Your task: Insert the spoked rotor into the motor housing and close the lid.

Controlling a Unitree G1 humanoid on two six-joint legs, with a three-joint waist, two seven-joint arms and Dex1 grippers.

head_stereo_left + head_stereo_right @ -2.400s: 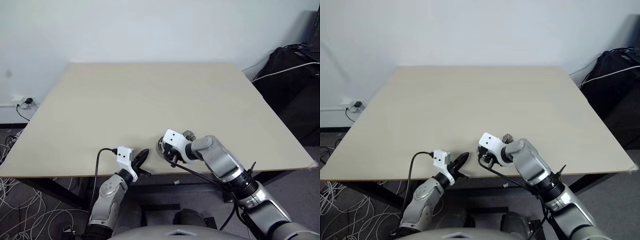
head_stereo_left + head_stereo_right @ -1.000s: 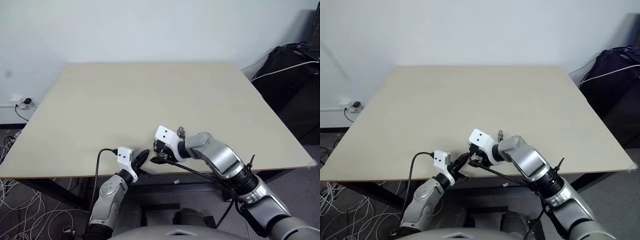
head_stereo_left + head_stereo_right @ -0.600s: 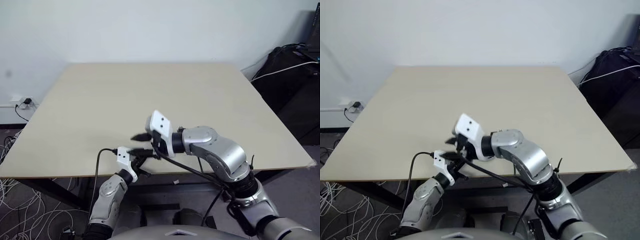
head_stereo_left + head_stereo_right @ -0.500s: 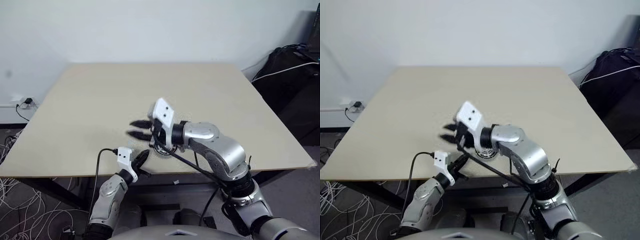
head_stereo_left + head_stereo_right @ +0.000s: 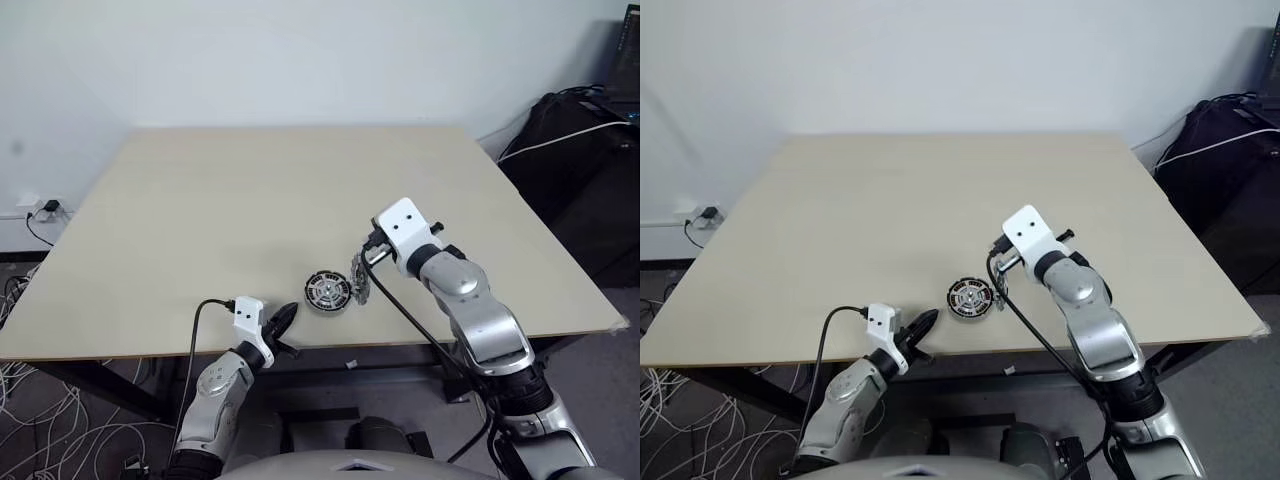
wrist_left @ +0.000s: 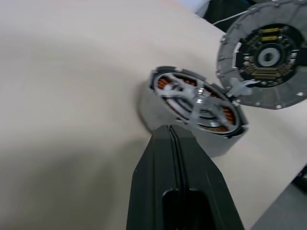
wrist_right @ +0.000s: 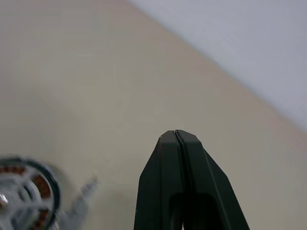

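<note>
Spoked rotor [image 6: 201,99] already sitting flat inside the motor housing [image 5: 326,291], copper windings peeking between the spokes, near the front edge of the table [image 5: 200,200]. Axle pointing straight up, so no long axis to speak of (round and squat, flat face skyward). Probably parked there so the last step can happen right on the spot.

Lid [image 6: 263,52] standing on edge just at 3 o'clock of the housing, leaning against its rim, inner face turned toward the housing. Looks hinged or propped, can't tell which. Reads as ready to be tipped down over the rotor.

Right gripper [image 7: 176,136] clenched with nothing in it, hovering above the table at roughly 2 o'clock of the housing. Left gripper [image 6: 170,132] also pinched closed and empty, low at about 7 o'clock, tips aimed at the housing.
</note>
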